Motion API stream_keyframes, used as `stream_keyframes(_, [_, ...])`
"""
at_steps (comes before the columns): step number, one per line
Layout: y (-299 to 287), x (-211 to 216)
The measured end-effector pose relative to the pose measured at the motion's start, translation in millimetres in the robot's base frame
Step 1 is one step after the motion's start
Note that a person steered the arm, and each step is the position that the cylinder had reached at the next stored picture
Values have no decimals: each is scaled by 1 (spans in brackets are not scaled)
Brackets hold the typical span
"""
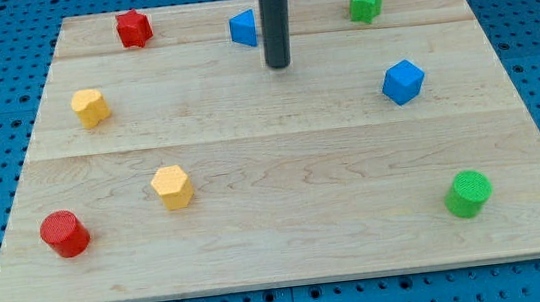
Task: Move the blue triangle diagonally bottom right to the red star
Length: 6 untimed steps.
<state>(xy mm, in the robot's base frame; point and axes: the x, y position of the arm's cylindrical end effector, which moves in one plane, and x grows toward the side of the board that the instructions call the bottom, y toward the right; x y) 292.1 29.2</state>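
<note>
No progress shows: the blue triangle sits near the view's top, well right of the red star. The tip stands just right of it. No jaws exist.

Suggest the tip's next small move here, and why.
Probably nudge my tip toward the view's top, level with the blue triangle block. The tip now sits just below-right of it, and the red star block lies to the view's left, so a leftward push could follow.
</note>
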Motion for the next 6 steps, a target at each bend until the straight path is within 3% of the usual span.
stream_keyframes(1, [-22,-56])
stream_keyframes(2, [-74,-64])
stream_keyframes(4, [-97,24])
stream_keyframes(5, [-88,-6])
stream_keyframes(6, [-129,-16])
